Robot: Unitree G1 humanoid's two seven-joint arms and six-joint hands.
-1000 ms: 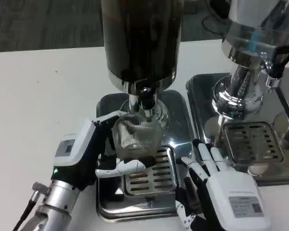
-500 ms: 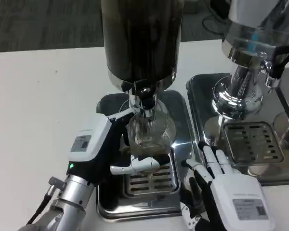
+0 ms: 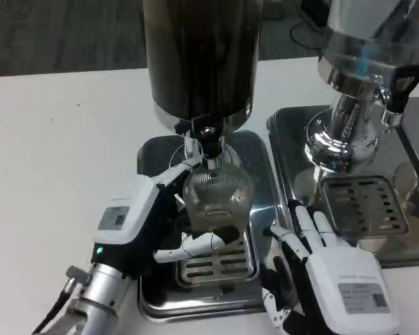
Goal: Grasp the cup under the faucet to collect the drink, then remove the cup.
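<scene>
A clear ribbed cup (image 3: 216, 192) sits directly under the faucet (image 3: 209, 143) of the dark drink dispenser (image 3: 199, 56), over the steel drip tray (image 3: 157, 293). My left hand (image 3: 143, 223) is opening around the cup from its left side, one finger curling across below it. My right hand (image 3: 325, 262) rests at the tray's right edge with fingers spread and nothing in it, a short way right of the cup. No liquid is plainly visible in the cup.
A second steel dispenser (image 3: 356, 84) with a black-handled tap (image 3: 401, 87) stands at the right on its own drip tray (image 3: 366, 206). Bare white table (image 3: 56, 153) spreads to the left.
My left hand shifted the cup a little to the right beneath the faucet. The right hand barely moved.
</scene>
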